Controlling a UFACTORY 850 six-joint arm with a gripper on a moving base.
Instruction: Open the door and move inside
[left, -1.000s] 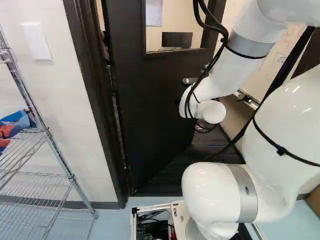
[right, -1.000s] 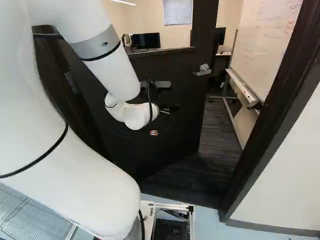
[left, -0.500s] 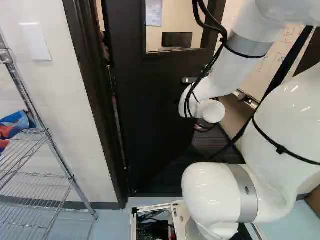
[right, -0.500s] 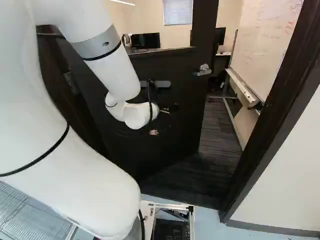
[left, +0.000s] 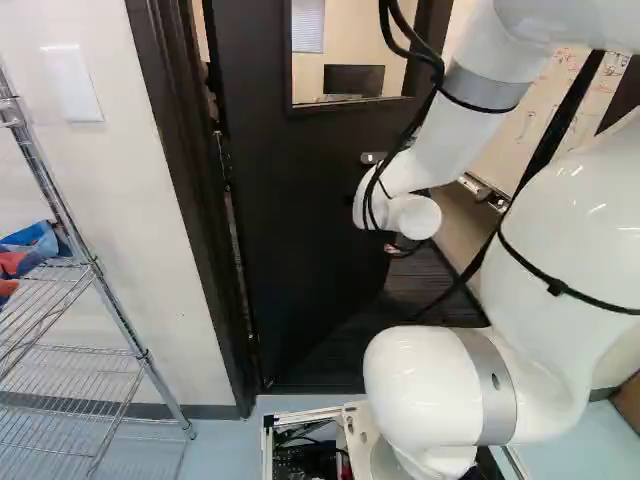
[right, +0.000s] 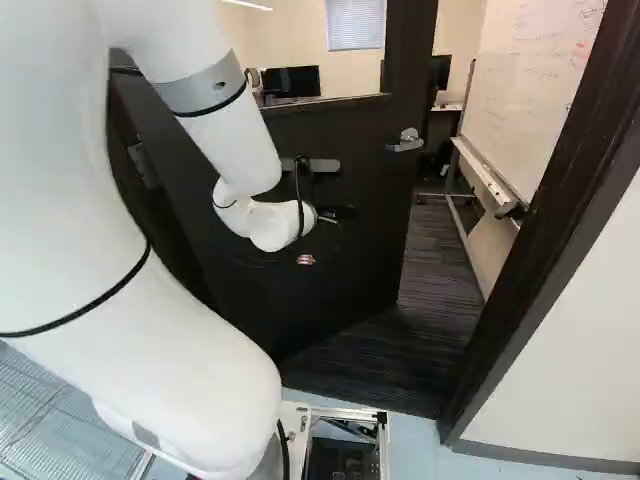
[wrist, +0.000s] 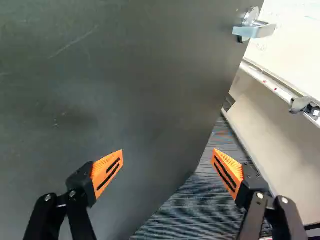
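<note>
Claw, black with orange pads, shifted slightly, spread wide; dark flat door stayed part-open, likely needing more push.

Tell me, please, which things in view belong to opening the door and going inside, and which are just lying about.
For the job:
- door, already ajar
- lever handle
- door frame
- gripper, open

Just there:
- wire shelf
- blue-and-red item on it
- whiteboard
- monitor beyond the door
</note>
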